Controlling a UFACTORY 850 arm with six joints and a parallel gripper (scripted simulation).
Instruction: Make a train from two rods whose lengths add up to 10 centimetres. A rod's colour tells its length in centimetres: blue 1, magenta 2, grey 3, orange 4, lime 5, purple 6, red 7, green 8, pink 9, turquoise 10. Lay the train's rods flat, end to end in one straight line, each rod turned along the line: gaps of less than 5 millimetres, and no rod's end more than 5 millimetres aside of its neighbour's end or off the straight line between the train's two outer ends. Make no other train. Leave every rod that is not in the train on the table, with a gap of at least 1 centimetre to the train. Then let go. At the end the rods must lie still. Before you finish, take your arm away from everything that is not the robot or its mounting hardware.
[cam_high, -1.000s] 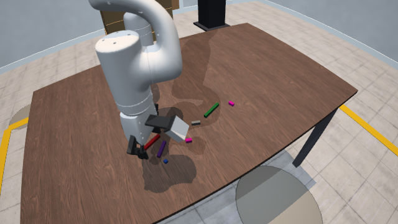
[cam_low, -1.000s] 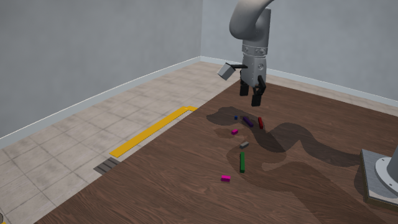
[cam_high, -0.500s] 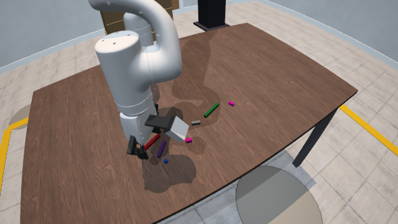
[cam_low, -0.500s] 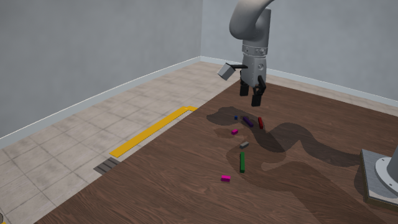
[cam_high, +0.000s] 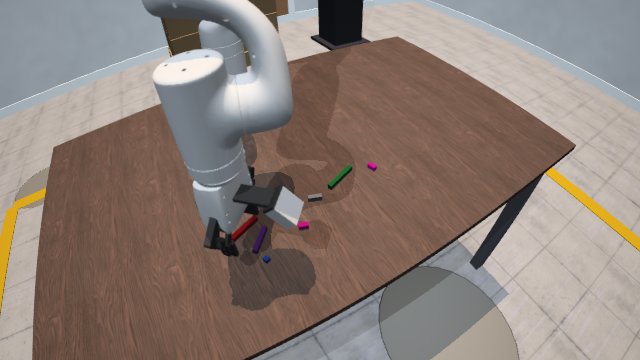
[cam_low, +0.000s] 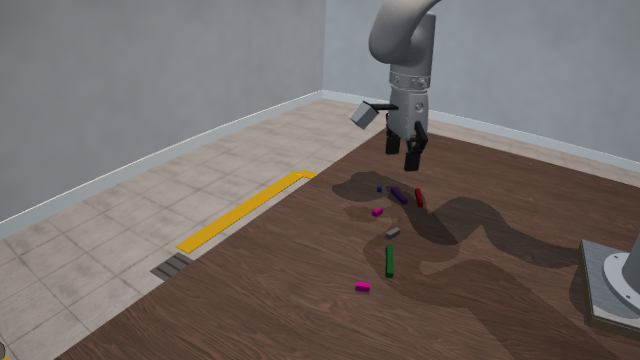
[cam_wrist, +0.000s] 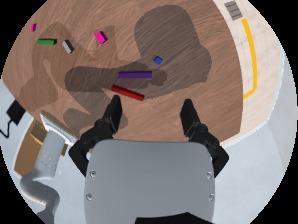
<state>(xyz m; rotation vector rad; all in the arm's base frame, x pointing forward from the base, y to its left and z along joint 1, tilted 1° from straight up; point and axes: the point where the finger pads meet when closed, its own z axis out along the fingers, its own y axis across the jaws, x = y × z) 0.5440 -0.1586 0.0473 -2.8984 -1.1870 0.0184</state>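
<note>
My gripper (cam_high: 221, 245) (cam_low: 403, 154) (cam_wrist: 152, 104) is open and empty. It hangs a little above the table, over the near end of the red rod (cam_high: 244, 228) (cam_low: 419, 197) (cam_wrist: 128, 92). The purple rod (cam_high: 259, 239) (cam_low: 399, 195) (cam_wrist: 135, 75) lies close beside the red one. A small blue rod (cam_high: 266, 259) (cam_low: 379, 189) (cam_wrist: 158, 59) lies just past it. One magenta rod (cam_high: 303, 225) (cam_low: 377, 212) (cam_wrist: 101, 36) and the grey rod (cam_high: 315, 197) (cam_low: 393, 233) (cam_wrist: 68, 46) lie apart. The green rod (cam_high: 340, 177) (cam_low: 389, 260) (cam_wrist: 45, 42) lies near a second magenta rod (cam_high: 372, 166) (cam_low: 363, 286) (cam_wrist: 33, 27).
All rods lie on the brown wooden table (cam_high: 425, 100) (cam_low: 300, 310). The arm's base (cam_low: 615, 280) stands on the table, well away from the rods. A black post (cam_high: 340, 20) and a cardboard box (cam_high: 180, 35) stand beyond the table's far edge.
</note>
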